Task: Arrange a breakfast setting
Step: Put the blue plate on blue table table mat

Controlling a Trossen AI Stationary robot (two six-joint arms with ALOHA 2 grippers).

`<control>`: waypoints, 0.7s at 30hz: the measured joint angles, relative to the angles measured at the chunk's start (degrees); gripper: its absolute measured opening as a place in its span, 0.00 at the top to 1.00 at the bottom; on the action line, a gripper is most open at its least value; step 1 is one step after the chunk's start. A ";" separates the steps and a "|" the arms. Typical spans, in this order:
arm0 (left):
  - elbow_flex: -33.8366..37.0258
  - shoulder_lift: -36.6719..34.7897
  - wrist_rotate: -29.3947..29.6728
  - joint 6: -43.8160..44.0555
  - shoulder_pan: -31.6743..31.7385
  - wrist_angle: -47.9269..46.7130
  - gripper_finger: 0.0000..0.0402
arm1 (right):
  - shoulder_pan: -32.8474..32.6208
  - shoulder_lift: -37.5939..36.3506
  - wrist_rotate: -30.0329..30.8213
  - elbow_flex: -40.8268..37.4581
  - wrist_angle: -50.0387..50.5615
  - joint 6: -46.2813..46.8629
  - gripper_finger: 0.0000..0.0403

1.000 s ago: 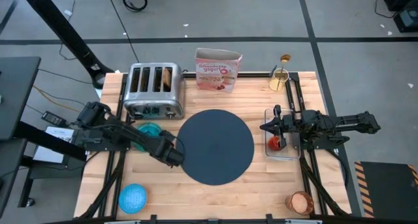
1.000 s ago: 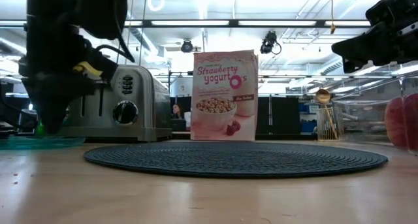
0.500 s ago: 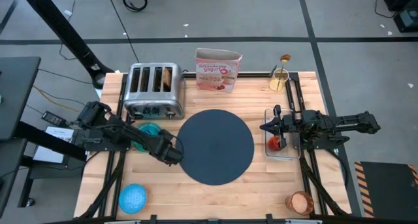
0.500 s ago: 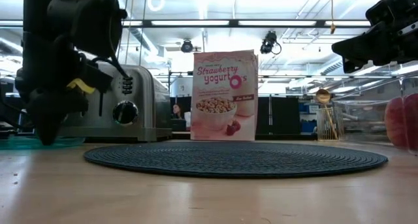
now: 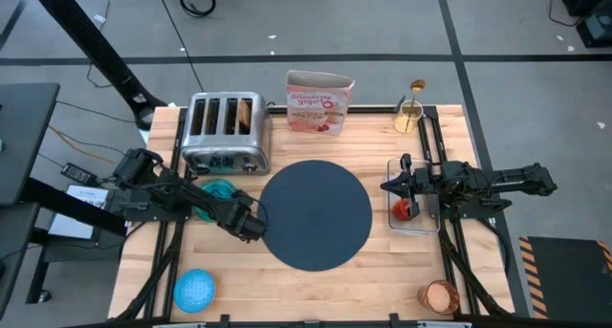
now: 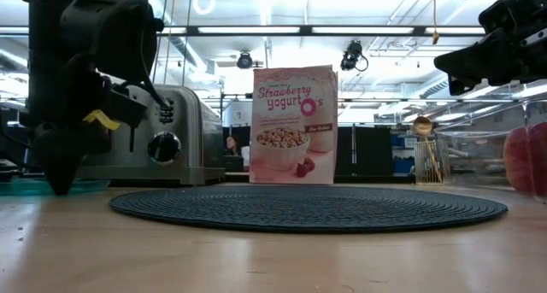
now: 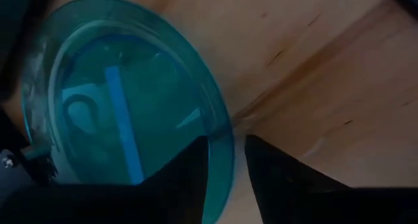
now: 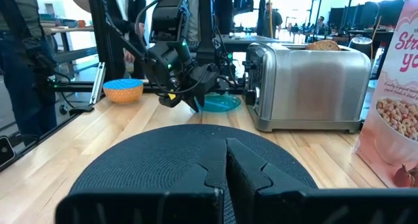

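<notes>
The left gripper [image 5: 251,225] sits low at the teal plate [image 5: 218,190], its fingers [image 7: 274,178] straddling the rim, beside the mat [image 5: 316,213]. The right gripper's [image 5: 405,186] fingers are clenched shut over the tabletop [image 5: 382,261].

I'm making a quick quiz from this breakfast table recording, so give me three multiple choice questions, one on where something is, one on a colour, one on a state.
1. Where is the toast slice?
A. in the toaster
B. on the mat
C. in the bowl

2. What colour is the plate at the left hand?
A. red
B. teal
C. white

3. What lies on the mat?
A. the cup
B. the spoon
C. nothing

Answers: 1 A, the toast stands in a toaster slot. 2 B, the left wrist view shows it teal. 3 C, the high view shows it bare.
</notes>
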State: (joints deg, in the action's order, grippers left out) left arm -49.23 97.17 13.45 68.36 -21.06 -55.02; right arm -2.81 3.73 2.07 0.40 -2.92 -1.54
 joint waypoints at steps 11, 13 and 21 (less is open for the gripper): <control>0.00 0.00 -1.21 0.02 0.00 0.03 0.86 | 0.00 0.00 -0.02 -0.01 0.00 -0.11 0.97; 0.00 0.00 -1.30 0.04 0.00 0.02 0.87 | 0.00 0.00 -0.02 0.00 0.00 -0.14 0.97; 0.00 0.00 -1.71 0.48 0.00 -0.05 0.88 | 0.00 0.00 -0.02 -0.01 0.00 -0.17 0.97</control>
State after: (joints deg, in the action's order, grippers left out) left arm -49.23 97.17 11.74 68.83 -21.06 -55.07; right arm -2.81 3.73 2.04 0.39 -2.92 -1.72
